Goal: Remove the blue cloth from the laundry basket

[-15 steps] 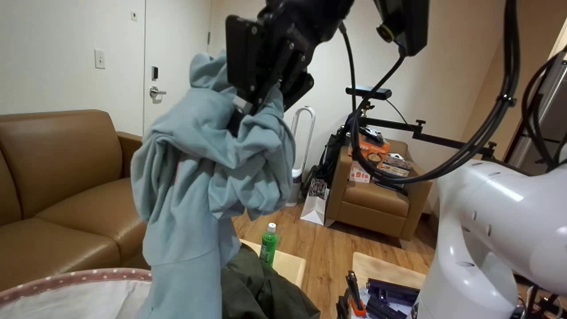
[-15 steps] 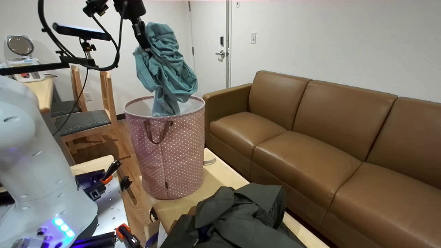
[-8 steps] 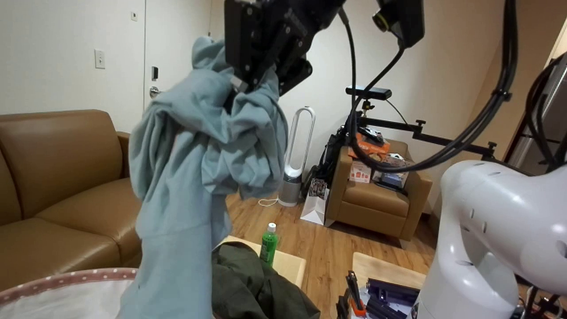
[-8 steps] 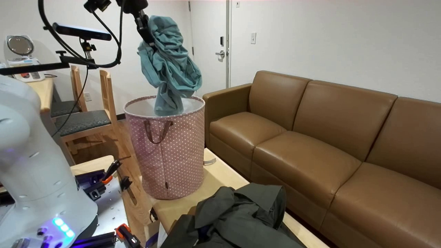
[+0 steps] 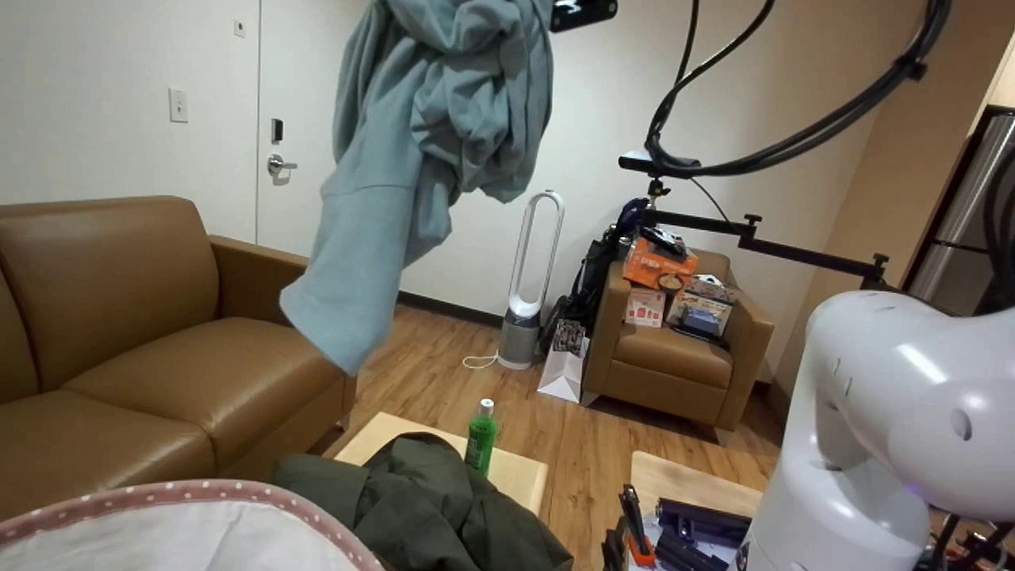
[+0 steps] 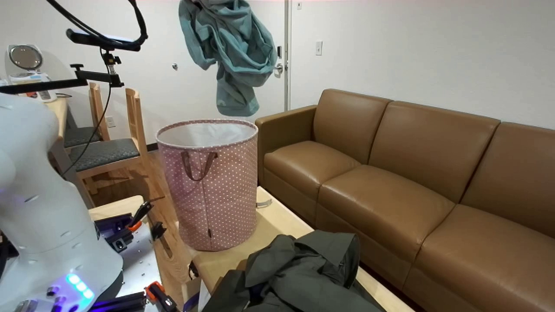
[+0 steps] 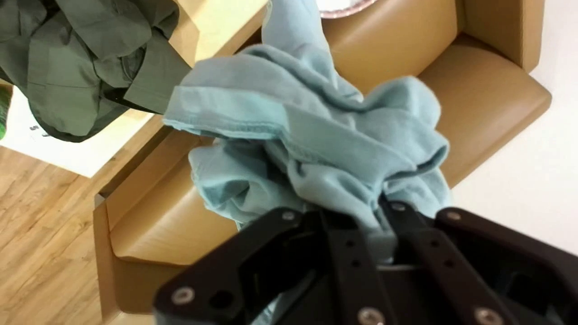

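Note:
The blue cloth (image 5: 456, 103) hangs bunched in the air in both exterior views (image 6: 238, 47), with a long end trailing down. Its lower end is above the rim of the pink dotted laundry basket (image 6: 210, 195) and apart from it. The basket's white inside shows at the top; its bottom is hidden. The basket's rim also shows in an exterior view (image 5: 190, 492) and at the top of the wrist view (image 7: 347, 12). My gripper (image 7: 365, 212) is shut on a fold of the cloth (image 7: 311, 113). The gripper is mostly out of frame in the exterior views.
The basket stands on a light wooden table (image 6: 282, 212). A dark green jacket (image 6: 303, 273) lies there too, with a green bottle (image 5: 480, 440) beside it. A brown sofa (image 6: 373, 186) stands behind. A camera on a black arm (image 6: 102, 41) is near my cables.
My gripper has risen with the cloth, which has also moved to the right in both exterior views. The cloth's lower end has come up out of the basket.

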You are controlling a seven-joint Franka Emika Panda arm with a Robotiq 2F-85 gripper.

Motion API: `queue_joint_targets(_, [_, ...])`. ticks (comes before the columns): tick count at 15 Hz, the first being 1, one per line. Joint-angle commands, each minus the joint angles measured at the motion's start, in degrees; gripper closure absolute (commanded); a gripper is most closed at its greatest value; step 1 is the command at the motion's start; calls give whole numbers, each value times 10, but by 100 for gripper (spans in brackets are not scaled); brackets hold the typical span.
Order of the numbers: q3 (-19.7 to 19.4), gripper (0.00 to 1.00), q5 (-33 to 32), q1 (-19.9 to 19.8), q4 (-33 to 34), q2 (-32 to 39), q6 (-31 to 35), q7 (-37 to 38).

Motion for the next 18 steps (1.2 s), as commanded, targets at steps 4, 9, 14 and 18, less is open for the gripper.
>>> queue_joint_targets(4, [-13,97,-34,-71,2,123,43,-8])
queue_joint_targets(9, [-24,88,-30,-66,-15,155,61,-1])
queue_joint_targets(14, [-34,97,-6,-58,-9,216,84,1])
queue_joint_targets(18, [-44,97,20,-55,-29,300,137,13])
